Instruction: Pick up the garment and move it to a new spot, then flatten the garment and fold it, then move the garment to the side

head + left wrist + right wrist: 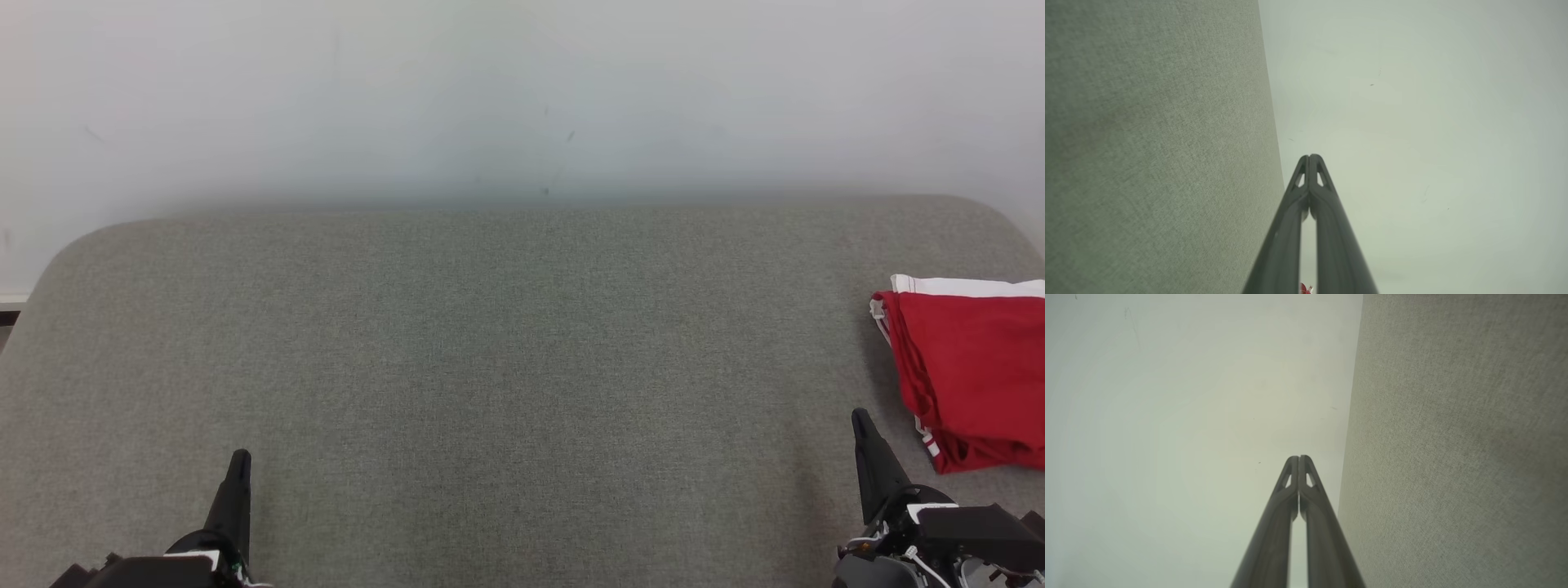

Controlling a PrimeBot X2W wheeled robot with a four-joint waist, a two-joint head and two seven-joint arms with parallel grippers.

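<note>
The garment lies folded just right of the right pincer, which like the left pincer is closed and empty, so the move-aside step looks done and nothing further seems needed.

Readable text: none is showing anywhere.
Garment: its red cloth and white bands are carrying no lettering, logo or number that can be made out.
Grey fabric surface: it is showing plain weave, with no label.
Wall: it is bearing only faint specks, with no sign or writing.
</note>
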